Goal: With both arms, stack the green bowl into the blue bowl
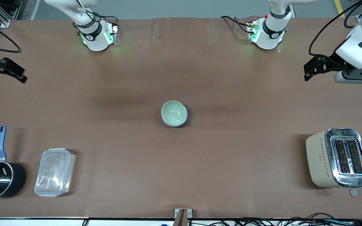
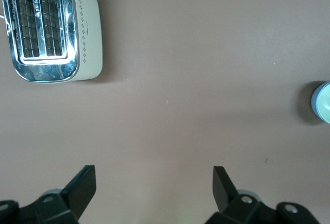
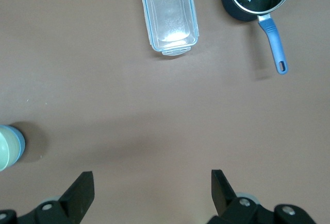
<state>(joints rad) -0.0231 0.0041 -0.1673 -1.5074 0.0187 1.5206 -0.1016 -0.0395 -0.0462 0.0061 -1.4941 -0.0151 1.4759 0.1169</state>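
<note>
Green bowl [image 1: 174, 112] nested upright, mouth up, in blue bowl [image 1: 172, 123] at table centre. Left gripper [image 2: 154, 183] and right gripper [image 3: 152, 187] spread, empty, over bare table ends.

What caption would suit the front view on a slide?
Green bowl nested in blue bowl mid-table; left claw and right claw open, waiting at the ends.

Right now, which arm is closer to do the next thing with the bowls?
Neither. The green bowl already sits inside the blue bowl mid-table. The left gripper and right gripper both hang open over opposite table ends, far from the bowls. Nothing looks left to do.
</note>
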